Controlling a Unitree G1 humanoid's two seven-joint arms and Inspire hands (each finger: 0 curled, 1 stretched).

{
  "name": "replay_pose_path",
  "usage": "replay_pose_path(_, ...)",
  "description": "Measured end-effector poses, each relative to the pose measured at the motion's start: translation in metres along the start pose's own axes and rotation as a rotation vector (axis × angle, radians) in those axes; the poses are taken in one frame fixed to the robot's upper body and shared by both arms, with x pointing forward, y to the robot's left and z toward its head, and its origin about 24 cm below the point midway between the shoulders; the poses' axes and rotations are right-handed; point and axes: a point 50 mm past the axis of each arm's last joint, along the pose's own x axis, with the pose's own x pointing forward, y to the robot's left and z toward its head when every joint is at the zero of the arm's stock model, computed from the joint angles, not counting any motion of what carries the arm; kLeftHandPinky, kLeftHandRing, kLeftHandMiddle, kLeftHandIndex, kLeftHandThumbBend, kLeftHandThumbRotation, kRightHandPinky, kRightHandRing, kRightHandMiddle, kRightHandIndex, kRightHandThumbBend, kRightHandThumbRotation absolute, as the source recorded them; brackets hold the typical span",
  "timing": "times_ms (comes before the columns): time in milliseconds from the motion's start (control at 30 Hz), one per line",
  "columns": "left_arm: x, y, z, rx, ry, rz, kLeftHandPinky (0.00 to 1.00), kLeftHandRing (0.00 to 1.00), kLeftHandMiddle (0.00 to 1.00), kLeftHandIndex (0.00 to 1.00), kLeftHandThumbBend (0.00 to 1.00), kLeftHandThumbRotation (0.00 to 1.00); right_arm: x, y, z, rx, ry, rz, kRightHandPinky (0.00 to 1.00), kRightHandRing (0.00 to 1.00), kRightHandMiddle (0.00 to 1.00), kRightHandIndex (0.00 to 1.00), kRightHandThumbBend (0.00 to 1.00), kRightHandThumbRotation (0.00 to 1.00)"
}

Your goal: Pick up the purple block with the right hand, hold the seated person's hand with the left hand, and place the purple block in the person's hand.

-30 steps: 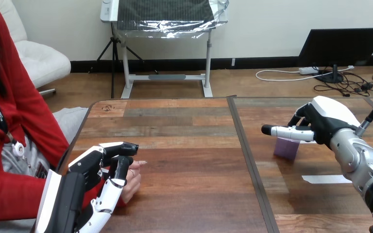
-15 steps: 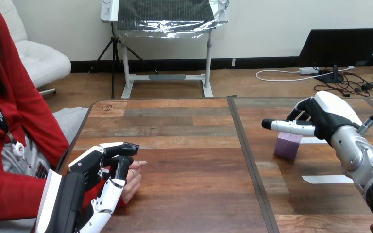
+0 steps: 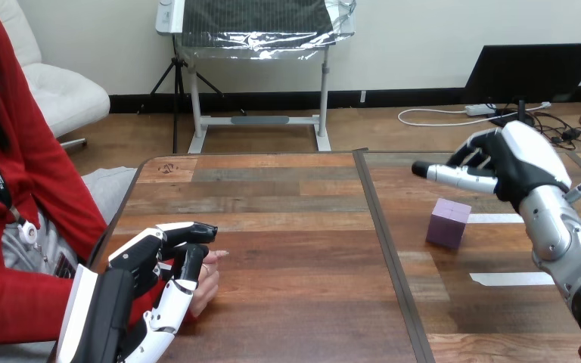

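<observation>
- My right robot hand (image 3: 508, 172) hangs released, fingers half curled, above and just beyond the block (image 3: 448, 223). It is clear of the block and grips nothing.
- The block sits on the desk (image 3: 295, 219), right of the seam; the pick is not yet done.
- My left robot hand (image 3: 151, 261) is curled over the person's hand (image 3: 209, 281) near the desk's left edge.
- Coming down from here, half-curled fingers could shove the block away instead of closing round it.
- A weak pinch could drop it on the long carry across.
- My left fingers cover the person's palm, so I judge there is little room to set the block down.
</observation>
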Motion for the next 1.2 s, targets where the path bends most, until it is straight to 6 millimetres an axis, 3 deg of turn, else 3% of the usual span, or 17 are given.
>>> replay_pose_path(233, 0.0, 0.0, 0.0, 0.0, 0.0, 0.0, 0.5, 0.66, 0.69, 0.63, 0.34, 0.76, 0.001, -0.003, 0.003, 0.004, -0.011, -0.021, 0.54, 0.62, 0.64, 0.65, 1.0, 0.77)
replay_pose_path(733, 0.0, 0.0, 0.0, 0.0, 0.0, 0.0, 0.5, 0.66, 0.69, 0.63, 0.35, 0.76, 0.006, -0.003, 0.008, -0.097, 0.005, 0.09, 0.74, 0.83, 0.84, 0.84, 1.0, 0.82)
replay_pose_path(1200, 0.0, 0.0, 0.0, -0.003, 0.0, -0.001, 0.5, 0.67, 0.69, 0.63, 0.37, 0.76, 0.008, -0.001, 0.012, -0.17, 0.014, 0.17, 0.77, 0.87, 0.88, 0.87, 1.0, 0.81)
